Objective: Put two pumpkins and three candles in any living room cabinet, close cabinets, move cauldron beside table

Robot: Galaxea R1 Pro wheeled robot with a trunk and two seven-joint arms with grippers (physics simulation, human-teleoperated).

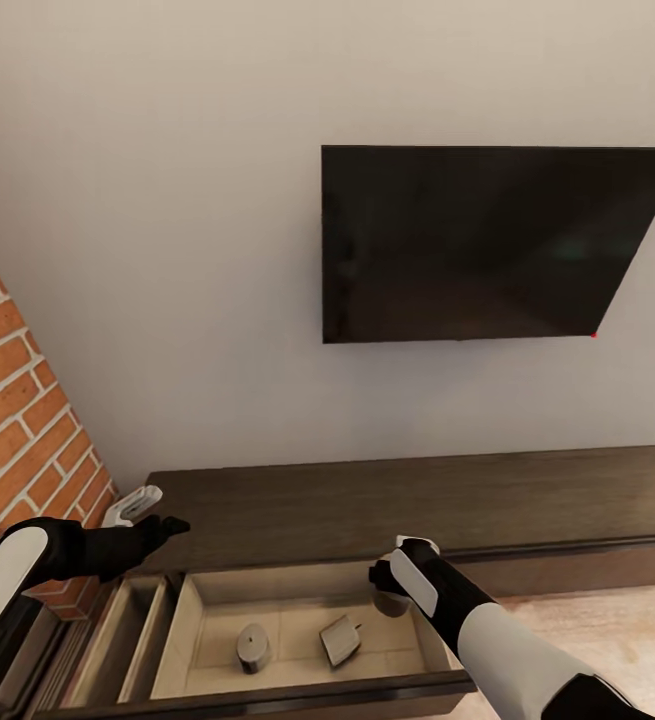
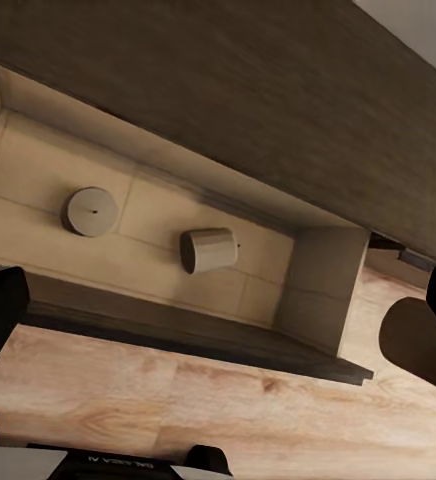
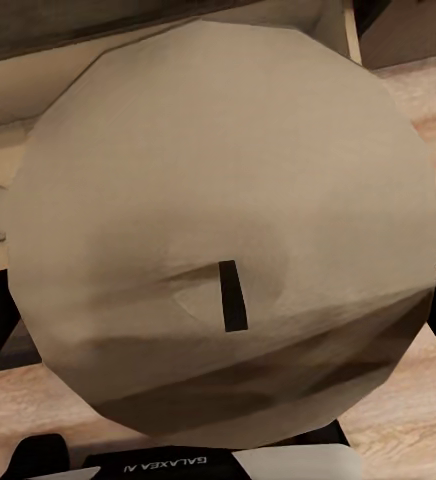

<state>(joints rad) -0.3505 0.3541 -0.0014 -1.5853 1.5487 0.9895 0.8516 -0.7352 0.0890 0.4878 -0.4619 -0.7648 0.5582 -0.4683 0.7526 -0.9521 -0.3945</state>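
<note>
Right wrist view: your right gripper (image 1: pixel 392 598) is clamped on a pale beige round wicked candle (image 3: pixel 228 230), apparently above the open tan-lined dark-wood cabinet drawer (image 1: pixel 192 615). Release too high and it could topple onto the two candles below. Left gripper (image 1: pixel 172 524): open and empty.

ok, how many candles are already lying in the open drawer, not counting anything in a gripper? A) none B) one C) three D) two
D. The open drawer holds two candles, one upright and one tipped on its side; a third candle sits in the right gripper over the drawer's right end.
</note>
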